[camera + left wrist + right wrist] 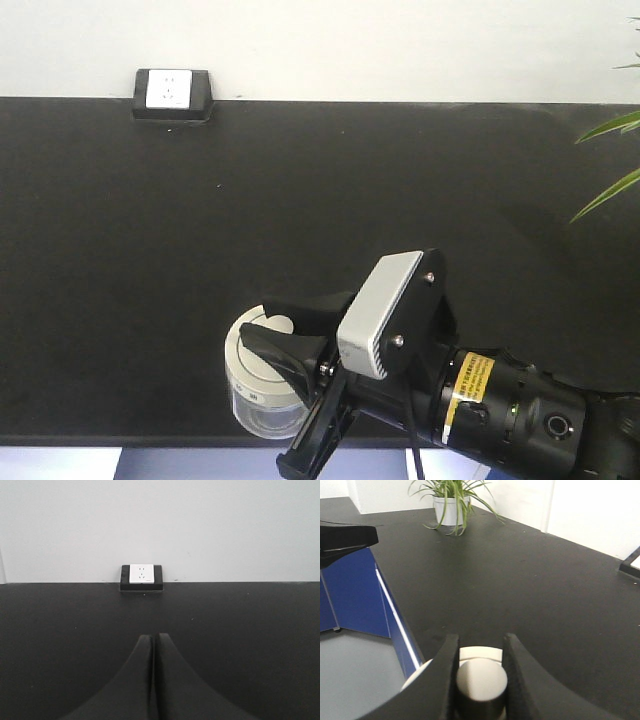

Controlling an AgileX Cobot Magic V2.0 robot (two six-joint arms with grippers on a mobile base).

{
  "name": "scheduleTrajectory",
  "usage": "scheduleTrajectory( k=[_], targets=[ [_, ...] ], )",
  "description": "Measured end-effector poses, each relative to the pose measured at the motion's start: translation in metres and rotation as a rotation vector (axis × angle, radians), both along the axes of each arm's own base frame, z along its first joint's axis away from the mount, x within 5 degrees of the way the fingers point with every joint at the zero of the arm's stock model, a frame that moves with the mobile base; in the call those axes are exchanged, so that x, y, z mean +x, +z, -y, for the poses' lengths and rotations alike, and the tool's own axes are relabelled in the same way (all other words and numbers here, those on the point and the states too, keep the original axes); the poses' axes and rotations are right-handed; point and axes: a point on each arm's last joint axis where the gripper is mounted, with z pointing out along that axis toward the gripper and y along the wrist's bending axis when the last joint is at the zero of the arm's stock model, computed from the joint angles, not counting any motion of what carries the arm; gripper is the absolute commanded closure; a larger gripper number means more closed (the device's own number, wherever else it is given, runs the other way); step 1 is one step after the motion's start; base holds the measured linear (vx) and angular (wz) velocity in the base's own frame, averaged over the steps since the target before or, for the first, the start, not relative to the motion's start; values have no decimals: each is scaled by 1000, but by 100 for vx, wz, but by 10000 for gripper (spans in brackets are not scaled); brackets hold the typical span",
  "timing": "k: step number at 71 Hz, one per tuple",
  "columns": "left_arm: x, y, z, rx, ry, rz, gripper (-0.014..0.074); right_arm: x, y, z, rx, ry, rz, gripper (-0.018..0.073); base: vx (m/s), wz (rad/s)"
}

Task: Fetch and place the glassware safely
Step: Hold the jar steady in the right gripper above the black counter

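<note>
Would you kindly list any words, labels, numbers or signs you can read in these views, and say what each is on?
No text reads clearly.
Yellow label on the right arm: black print, too small to read.
Glass jar: a small dark mark on its wall, too blurred to read.
Wall socket: a tiny mark below the slots, too small to read.

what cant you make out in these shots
Front view: right gripper hides part of the glass jar.
Right wrist view: lid and gripper hide its glass body.
Front view: right edge crops the plant to leaves.
Any view: socket markings too small.
Left wrist view: bottom edge crops left gripper to shut fingertips.
</note>
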Motion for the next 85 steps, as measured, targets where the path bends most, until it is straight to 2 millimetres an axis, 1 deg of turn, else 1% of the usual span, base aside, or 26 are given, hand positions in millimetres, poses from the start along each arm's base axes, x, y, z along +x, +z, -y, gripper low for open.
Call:
scheduleTrajectory(
  k=[39, 85],
  targets=[
    [0, 0, 0, 0, 0, 0, 603, 0, 0, 0, 0, 0, 0, 563, 12, -2],
    [0, 0, 0, 0, 0, 0, 603, 0, 0, 0, 0, 0, 0, 563, 2, -1]
  ],
)
